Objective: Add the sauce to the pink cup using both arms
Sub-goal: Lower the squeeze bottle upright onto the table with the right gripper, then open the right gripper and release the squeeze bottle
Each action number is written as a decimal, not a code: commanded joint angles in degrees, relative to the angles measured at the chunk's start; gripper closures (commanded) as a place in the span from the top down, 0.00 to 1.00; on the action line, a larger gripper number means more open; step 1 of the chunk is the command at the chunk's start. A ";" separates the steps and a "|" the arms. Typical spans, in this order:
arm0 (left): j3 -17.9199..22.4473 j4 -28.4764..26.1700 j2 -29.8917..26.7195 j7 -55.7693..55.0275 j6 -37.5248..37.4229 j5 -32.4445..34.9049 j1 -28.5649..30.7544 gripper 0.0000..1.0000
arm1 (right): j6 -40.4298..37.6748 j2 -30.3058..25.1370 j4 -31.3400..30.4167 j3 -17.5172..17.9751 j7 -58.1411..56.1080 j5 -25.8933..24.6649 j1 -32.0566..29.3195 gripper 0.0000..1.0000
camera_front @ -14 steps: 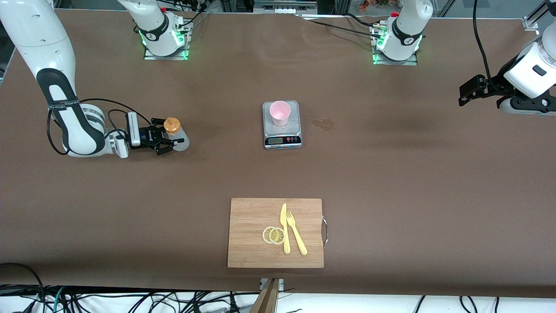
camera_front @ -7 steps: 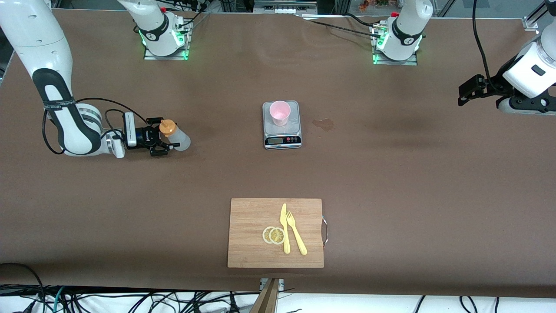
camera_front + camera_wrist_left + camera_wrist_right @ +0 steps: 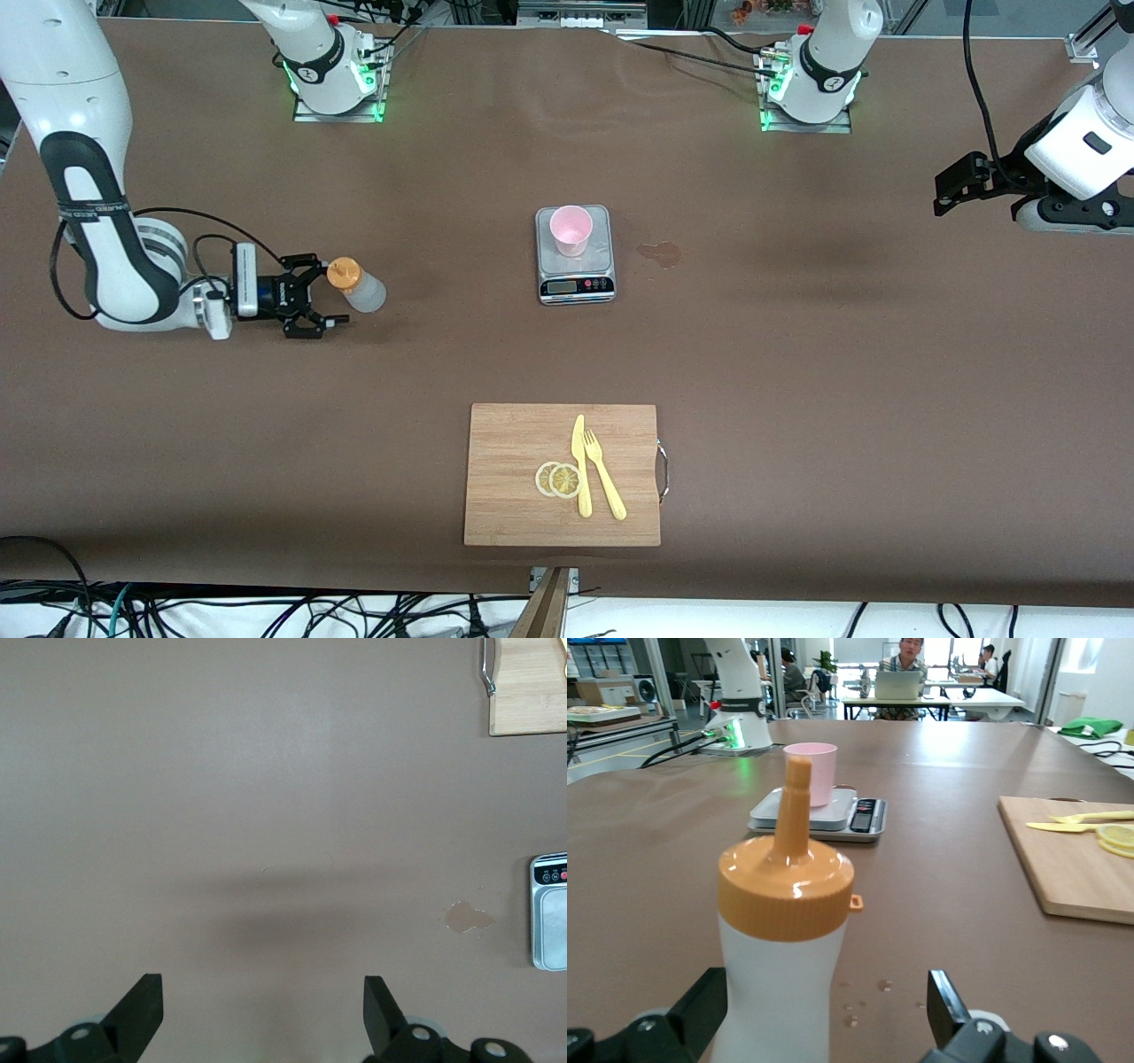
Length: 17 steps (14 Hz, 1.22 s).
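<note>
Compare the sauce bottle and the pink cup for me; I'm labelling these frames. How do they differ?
The sauce bottle is whitish with an orange cap; the pink cup is pink and open-topped. The bottle stands on the table, the cup on the grey scale. Both stand upright, ungripped.

No text fully readable anywhere.

- Grey scale (image 3: 574,257), table centre: small display (image 3: 561,286) at 6 o'clock of pink cup (image 3: 570,229). Digits too small to tell.
- Round buttons (image 3: 592,283) just beside display: marks on them not legible, also not in right wrist view.
- Right arm (image 3: 84,177): white lettering on black forearm band (image 3: 89,211), about 9 o'clock of scale, too small to read.
- Black collar (image 3: 307,71) above right arm base, 11 o'clock of scale: one white mark, maybe logo, not readable. Same kind of mark on left arm (image 3: 830,82) collar, 1 o'clock of scale.
</note>
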 commanded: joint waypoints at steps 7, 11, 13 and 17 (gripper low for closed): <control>-0.04 1.54 0.39 0.42 -1.38 1.91 -0.28 1.00 | -0.41 -1.50 5.76 0.67 11.87 -4.77 0.06 1.00; 0.05 1.54 0.31 0.51 -1.38 1.91 -0.28 1.00 | 0.11 -2.29 7.94 0.76 18.97 -8.01 0.06 1.00; 0.05 1.54 0.31 0.51 -1.38 1.91 -0.28 1.00 | 0.20 -2.29 10.84 0.85 24.15 -11.08 0.06 1.00; -0.21 1.63 0.13 0.33 -3.49 1.65 -0.36 1.00 | 0.29 -2.64 15.95 1.20 37.15 -17.24 0.06 1.00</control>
